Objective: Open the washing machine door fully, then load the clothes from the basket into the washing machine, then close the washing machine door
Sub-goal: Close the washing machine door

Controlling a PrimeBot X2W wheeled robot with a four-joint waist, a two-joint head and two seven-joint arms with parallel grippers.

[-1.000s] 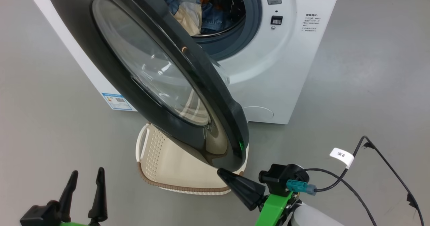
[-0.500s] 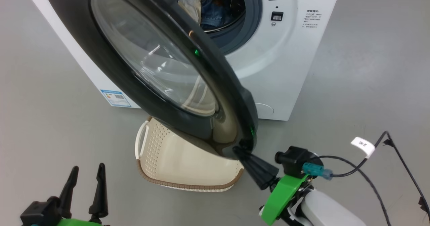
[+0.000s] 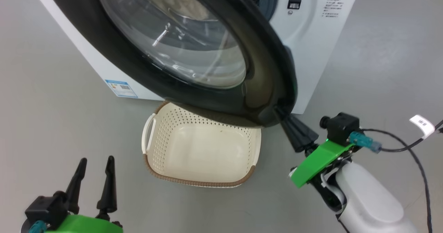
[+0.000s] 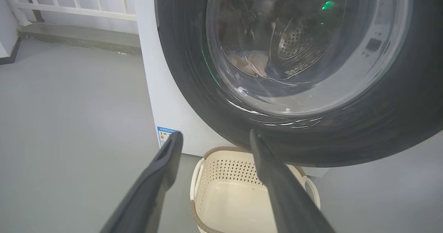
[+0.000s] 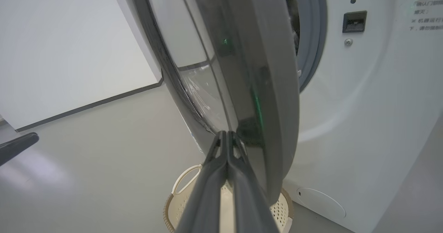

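In front of the washing machine, the washing machine door stands partly swung out, its free edge toward the right gripper, whose fingers press together, tips touching the door's lower rim. Below the door the basket sits on open floor, its inside bare. The clothes lie in the drum. The left gripper hangs spread, holding nothing.

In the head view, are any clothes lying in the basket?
No, the basket shows a bare cream floor and perforated walls, with no garment in the part the door leaves visible.
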